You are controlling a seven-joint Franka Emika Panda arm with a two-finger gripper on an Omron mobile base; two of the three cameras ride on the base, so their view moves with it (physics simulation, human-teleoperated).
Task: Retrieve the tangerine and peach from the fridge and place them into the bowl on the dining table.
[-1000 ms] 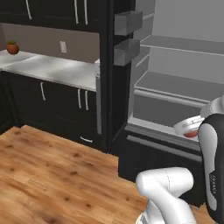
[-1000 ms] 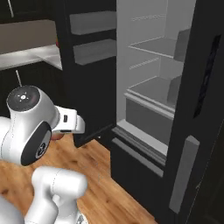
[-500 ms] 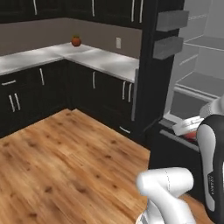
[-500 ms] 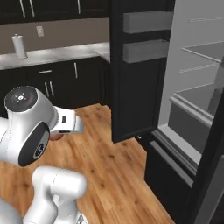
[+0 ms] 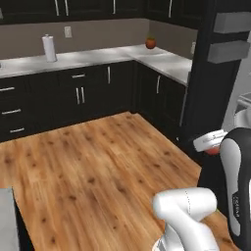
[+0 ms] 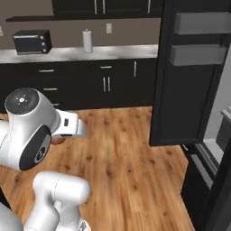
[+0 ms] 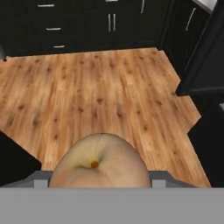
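Dark kitchen, peach (image 7: 99,164) in claw (image 7: 99,177)

peach (image 7: 99,162) bottom cropped, fridge (image 6: 198,90) cut by right edge

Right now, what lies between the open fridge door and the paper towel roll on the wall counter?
In the right base view: bare wood floor, then dark cabinets under the counter, between fridge door and paper towel roll.

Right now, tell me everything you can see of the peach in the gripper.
The peach is round and pinkish-tan with a yellowish patch, a crease running up from a small orange stem dimple that faces the hand camera. It looks smooth and whole. It sits between the fingers of the gripper, held up over the wooden floor. In the left base view a reddish sliver of it shows beneath the hand.
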